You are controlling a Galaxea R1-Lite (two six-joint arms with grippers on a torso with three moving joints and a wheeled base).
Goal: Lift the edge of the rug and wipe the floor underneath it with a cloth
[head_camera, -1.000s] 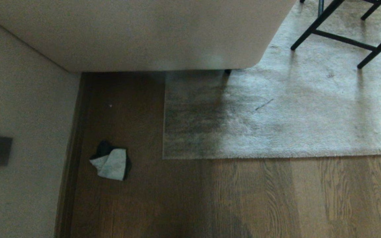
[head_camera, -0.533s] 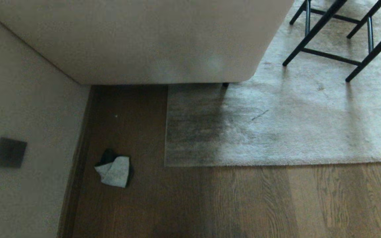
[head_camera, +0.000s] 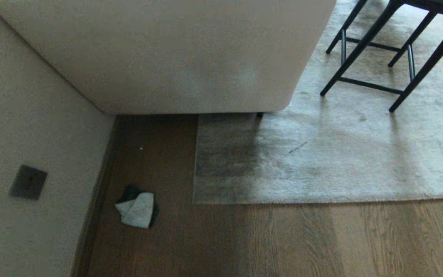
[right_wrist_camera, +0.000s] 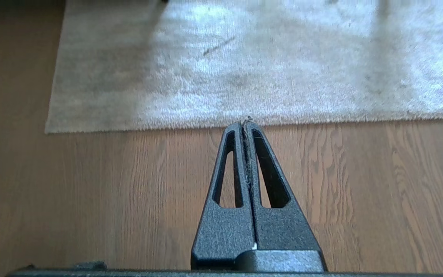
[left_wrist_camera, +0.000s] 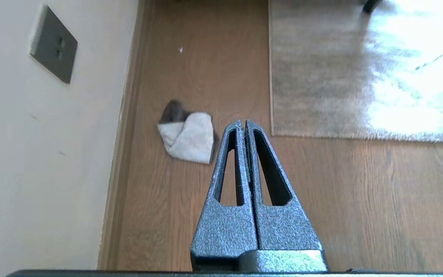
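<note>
Brown wood-grain plank floor (head_camera: 283,238); pale grey-beige plush rug edge (head_camera: 313,200), darker in shade; small crumpled white cloth (head_camera: 139,209) with a dark grey-green part; speckled dark grey metal hands (left_wrist_camera: 243,125) (right_wrist_camera: 243,124)

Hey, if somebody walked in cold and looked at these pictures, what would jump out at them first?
Probably the crumpled cloth, lying alone on the wood floor close to the wall's baseboard. Next, the big pale rug, whose square corner and rug edge lie flat on the floor right of the cloth, running under the sofa. Both the left gripper and the right gripper hang above the floor with fingers shut, holding nothing.
</note>
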